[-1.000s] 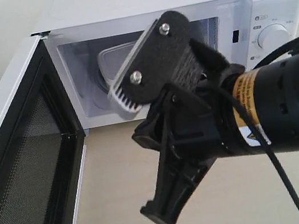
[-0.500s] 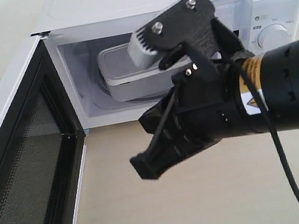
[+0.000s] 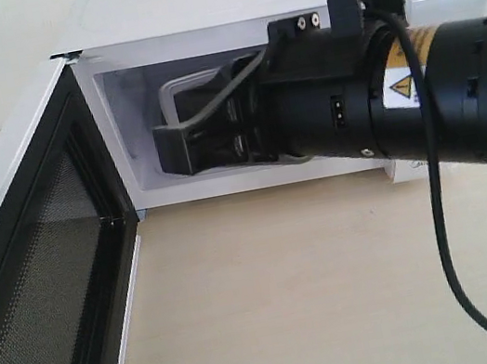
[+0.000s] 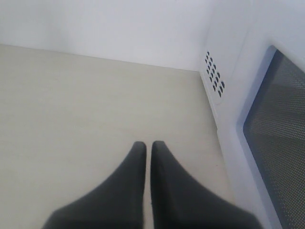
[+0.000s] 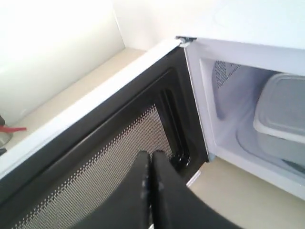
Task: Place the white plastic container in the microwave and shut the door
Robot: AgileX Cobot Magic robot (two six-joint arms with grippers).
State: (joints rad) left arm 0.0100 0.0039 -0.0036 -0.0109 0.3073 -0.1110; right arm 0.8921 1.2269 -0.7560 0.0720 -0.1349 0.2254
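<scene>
- Two grippers, both with fingers pressed together on nothing: the left gripper hangs over the table, and the right gripper hangs in front of the microwave opening.
- The white plastic container sits inside the microwave, at the table's back edge.
- The door stands wide toward the front-left corner. It is probably light and stiff, so push its outer edge, not the mesh.

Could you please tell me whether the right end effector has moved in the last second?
Yes: the right end effector rose and swung left across the microwave opening.
</scene>
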